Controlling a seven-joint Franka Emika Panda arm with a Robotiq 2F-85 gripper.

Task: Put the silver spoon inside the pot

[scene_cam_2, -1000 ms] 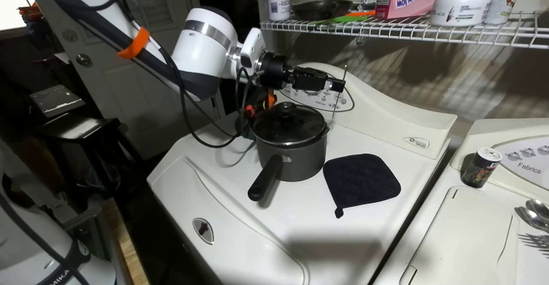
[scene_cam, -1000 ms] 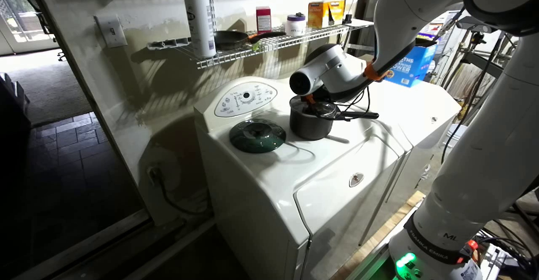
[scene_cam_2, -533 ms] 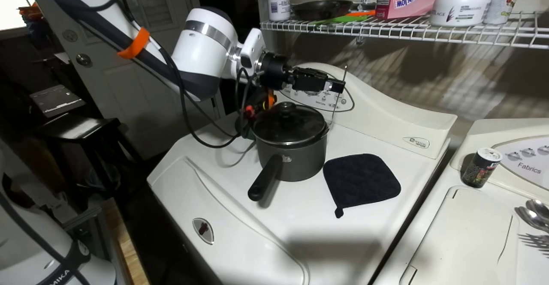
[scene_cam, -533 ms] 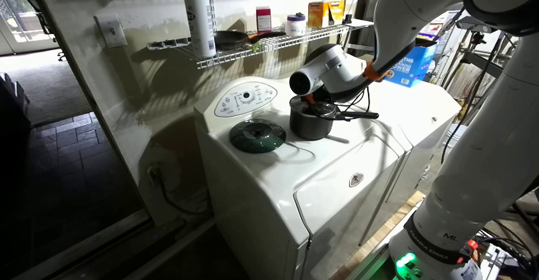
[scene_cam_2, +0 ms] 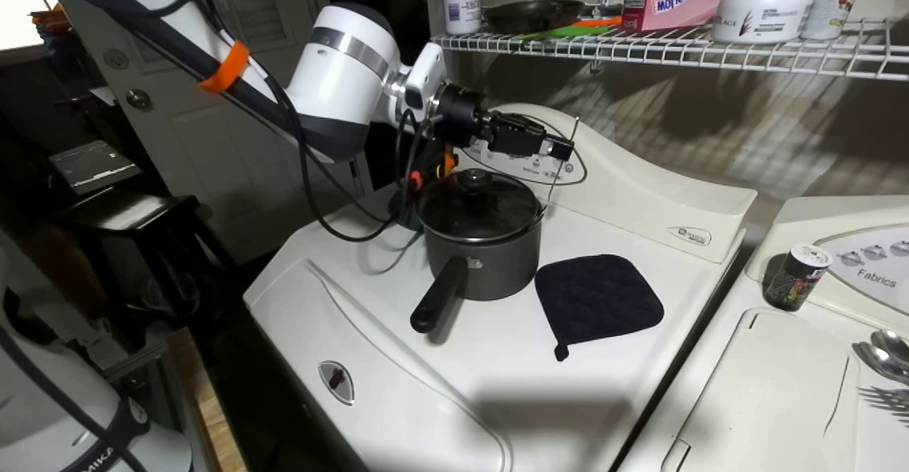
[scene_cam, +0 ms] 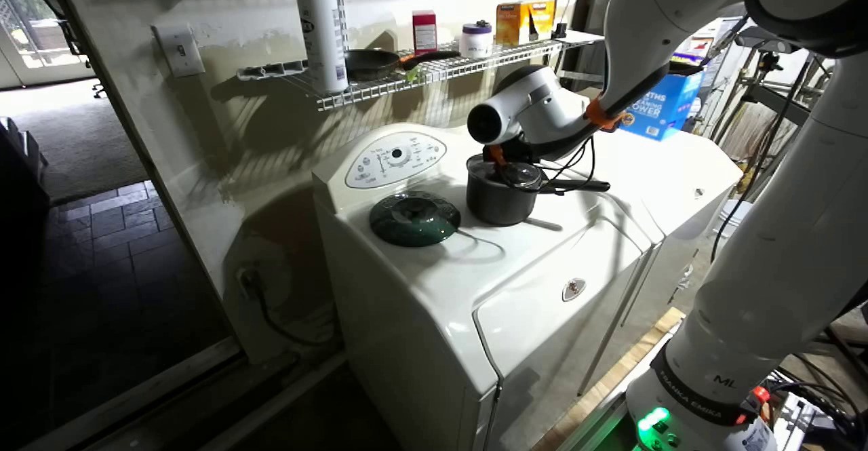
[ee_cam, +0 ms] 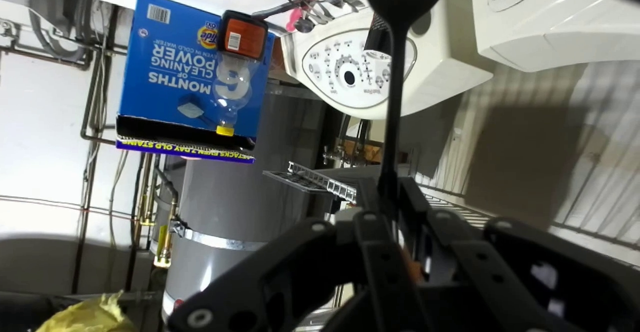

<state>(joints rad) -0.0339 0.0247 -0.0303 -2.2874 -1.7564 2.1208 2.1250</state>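
Tool (scene_cam_2: 561, 147) gripping spoon (ee_cam: 397, 67) | lid (scene_cam_2: 479, 209) atop pot (scene_cam_2: 490, 271) | potholder (scene_cam_2: 602, 298) beside pot

Both exterior views: looking down, sharing pot (scene_cam_2: 490, 273) | wrist view: close, along tool (ee_cam: 391, 192)

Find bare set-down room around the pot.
Free, in an exterior view: white top bordered by pot, dark pot holder and front panel; a strip between pot holder and back panel. Crowded: around the pot, with green lid beside it and gripper holding spoon close by.
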